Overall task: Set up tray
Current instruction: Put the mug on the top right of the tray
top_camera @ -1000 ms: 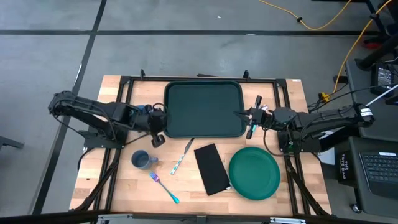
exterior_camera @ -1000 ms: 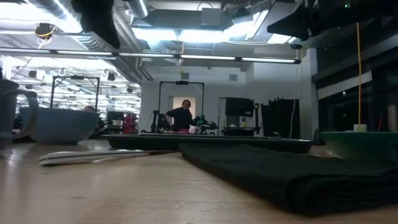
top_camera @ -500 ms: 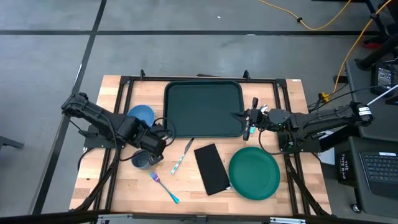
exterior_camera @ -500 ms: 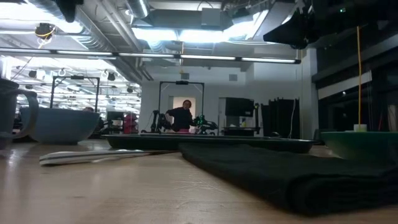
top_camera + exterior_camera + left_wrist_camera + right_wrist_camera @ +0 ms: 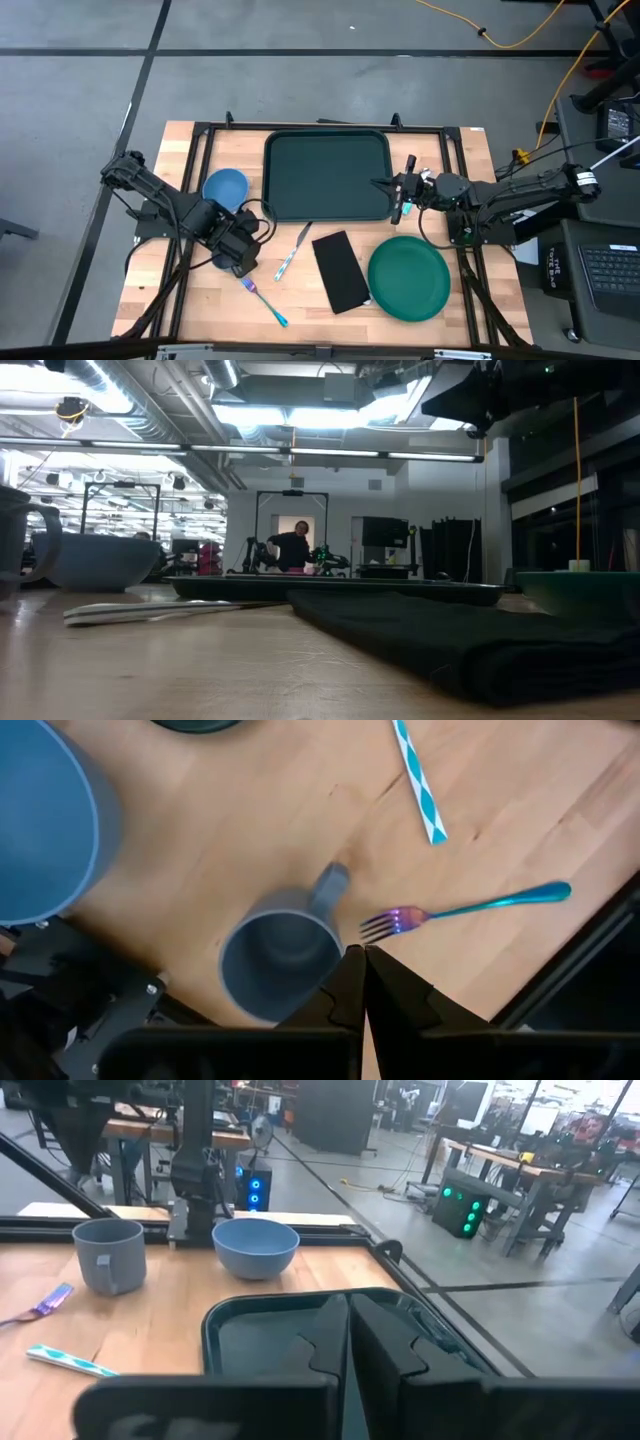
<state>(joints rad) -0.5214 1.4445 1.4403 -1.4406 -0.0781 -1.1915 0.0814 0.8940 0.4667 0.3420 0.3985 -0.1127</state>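
Left gripper (image 5: 243,262) hangs above the wooden table (image 5: 180,300) with its fingers (image 5: 345,982) pressed together, nothing between them. Just ahead of and below those fingertips, in the left wrist view, stands a grey-blue mug (image 5: 283,960), upright, handle turned toward a fork (image 5: 465,908) with an iridescent purple head and teal handle; the fork tines lie close beside the fingertips. Beyond the fork lies a knife with a teal-and-white patterned handle (image 5: 418,778). A blue bowl (image 5: 45,820) sits to the mug's far side from the fork, apart from it. Right gripper (image 5: 402,190) is at the right edge of the tray (image 5: 327,175), fingers (image 5: 330,1342) drawn together with only a thin slit between them; they hang well clear of the rim. The tray, dark green and rectangular with a raised rim, lies flat at the back centre of the table, directly ahead of the right fingertips, its interior bare. Past the tray from the right fingers stand the bowl and the mug. In the high view a black napkin (image 5: 341,271) lies in front of the tray, with a round green plate (image 5: 409,278) just beside it, near the right arm. The knife (image 5: 301,236) lies just in front of the tray's front edge.
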